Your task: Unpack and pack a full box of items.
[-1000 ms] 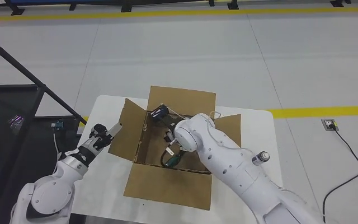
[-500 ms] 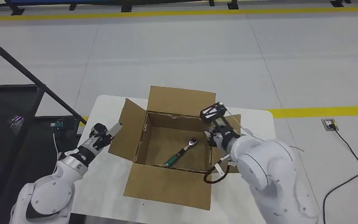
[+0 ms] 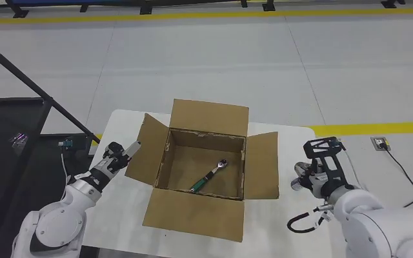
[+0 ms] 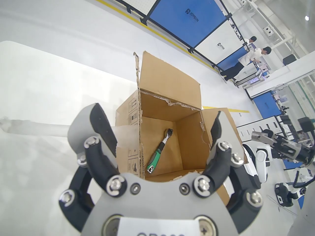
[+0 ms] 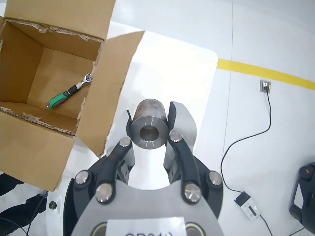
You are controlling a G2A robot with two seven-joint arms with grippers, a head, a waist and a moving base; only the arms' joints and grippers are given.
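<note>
An open cardboard box (image 3: 210,116) stands in the middle of the white table (image 3: 122,213), all flaps folded out. A green-handled ratchet wrench (image 3: 208,176) lies slantwise on its floor, also seen as the wrench (image 4: 160,148) and the wrench (image 5: 70,90). My left gripper (image 3: 122,153) rests beside the box's left flap, open and empty, its fingers (image 4: 98,124) spread wide toward the box (image 4: 169,82). To the right of the box (image 5: 59,6), my right gripper (image 5: 149,110) is shut on a grey metal cylinder (image 5: 149,126) with a bore through it. Another cylinder (image 3: 299,173) sits near the table's right edge.
The box's right flap (image 3: 261,164) lies flat between the box and the cylinder. A black frame (image 3: 26,103) stands off the table's left side. A floor socket (image 3: 379,143) and black cable (image 5: 246,143) lie to the right, beyond the table edge.
My right arm swung out of the box and across to the table's right side, where its gripper now holds the cylinder. The wrench is uncovered. The left arm stayed still.
</note>
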